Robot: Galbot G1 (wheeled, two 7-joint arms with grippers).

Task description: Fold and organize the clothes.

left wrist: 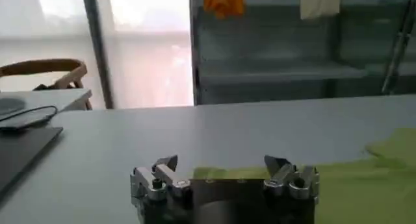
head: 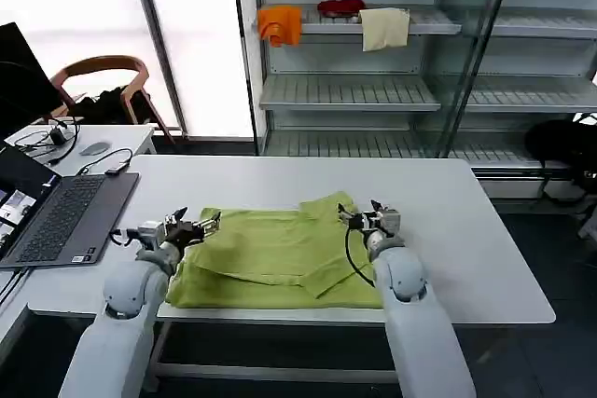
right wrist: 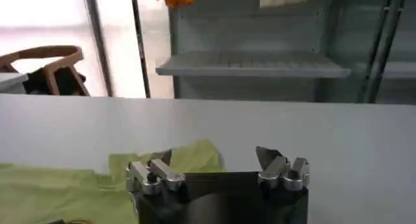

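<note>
The lime yellow-green T-shirt (head: 280,253) lies partly folded on the white table (head: 466,230), its sides turned inward and one sleeve corner (right wrist: 188,157) sticking out at the far right. My left gripper (head: 199,226) hovers open over the shirt's left edge (left wrist: 351,180), nothing between its fingers. At the shirt's right edge my right gripper (head: 368,214) stands open beside the sleeve corner, holding nothing. In the left wrist view, that gripper (left wrist: 222,163) has its fingertips wide apart over the table. The right gripper (right wrist: 214,157) likewise shows wide-spread jaws.
An open laptop (head: 65,216) with cables sits on the table's left end. A shelf unit (head: 373,90) behind holds orange (head: 280,23), red (head: 340,6) and cream (head: 384,27) cloths. A wooden chair (head: 98,76) stands back left. Bare tabletop lies beyond and right of the shirt.
</note>
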